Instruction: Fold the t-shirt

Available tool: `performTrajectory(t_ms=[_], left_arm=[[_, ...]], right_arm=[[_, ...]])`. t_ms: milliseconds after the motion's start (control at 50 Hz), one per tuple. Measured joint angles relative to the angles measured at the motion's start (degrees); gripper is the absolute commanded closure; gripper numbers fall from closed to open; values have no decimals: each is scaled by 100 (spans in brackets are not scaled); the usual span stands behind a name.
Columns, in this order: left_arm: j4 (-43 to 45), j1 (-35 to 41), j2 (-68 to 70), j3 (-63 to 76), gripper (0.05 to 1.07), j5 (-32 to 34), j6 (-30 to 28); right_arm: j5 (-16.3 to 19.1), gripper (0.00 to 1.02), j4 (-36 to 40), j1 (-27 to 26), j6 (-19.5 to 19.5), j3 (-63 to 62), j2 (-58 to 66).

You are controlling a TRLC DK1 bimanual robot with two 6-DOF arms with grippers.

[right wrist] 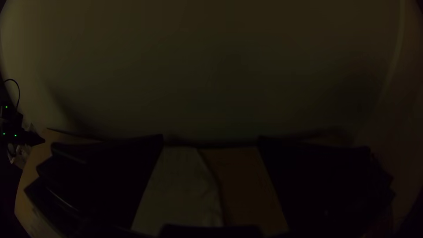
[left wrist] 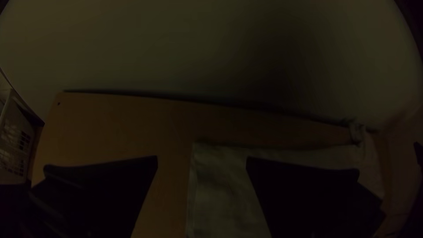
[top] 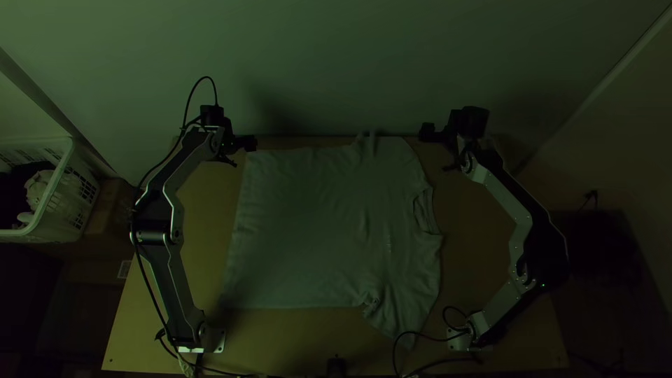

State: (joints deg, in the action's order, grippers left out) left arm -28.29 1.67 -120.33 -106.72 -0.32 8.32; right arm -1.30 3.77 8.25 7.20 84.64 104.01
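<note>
With 12 o'clock at the far side of my top view, I have the pale grey-green cloth t-shirt (top: 308, 224) spread over the middle of the light wooden desk (top: 203, 238). Its hem is toward 9 o'clock and its collar (top: 425, 213) toward 3. The near sleeve (top: 399, 318) angles out toward 5 o'clock, with creases bunched where it meets the body. At 12 o'clock a small part of the cloth is rucked up at the desk's far edge.

My left tool (top: 245, 154), with wide flat black fingers, is released, its fingers well apart, just beside the shirt's 11 o'clock corner. In the left wrist view I can see bare wood and the shirt's edge through the gap.

My right tool (top: 434, 150), with the same black fingers, is released too, fingers spread, near the shirt's shoulder at 1 o'clock. Its wrist view gives me a strip of pale cloth beside bare wood between the fingers.

Off the desk toward 10 o'clock is a white plastic basket (top: 87, 185) with slotted walls, holding pale and dark cloth. Below it I see brown cardboard (top: 98, 269) with a small white rectangular label (top: 124, 269), too small for me to read.
</note>
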Motion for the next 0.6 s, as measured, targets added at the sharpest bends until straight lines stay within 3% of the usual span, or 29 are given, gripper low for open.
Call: performTrajectory(t_ms=[160,600], left_arm=[[-94,50,-310,-146,17,-26,-20],[-122,197,-1176,-885,17,-302,-85]], right_arm=[[-2,5,483,26,221,476,243],[-2,5,577,20,334,586,433]])
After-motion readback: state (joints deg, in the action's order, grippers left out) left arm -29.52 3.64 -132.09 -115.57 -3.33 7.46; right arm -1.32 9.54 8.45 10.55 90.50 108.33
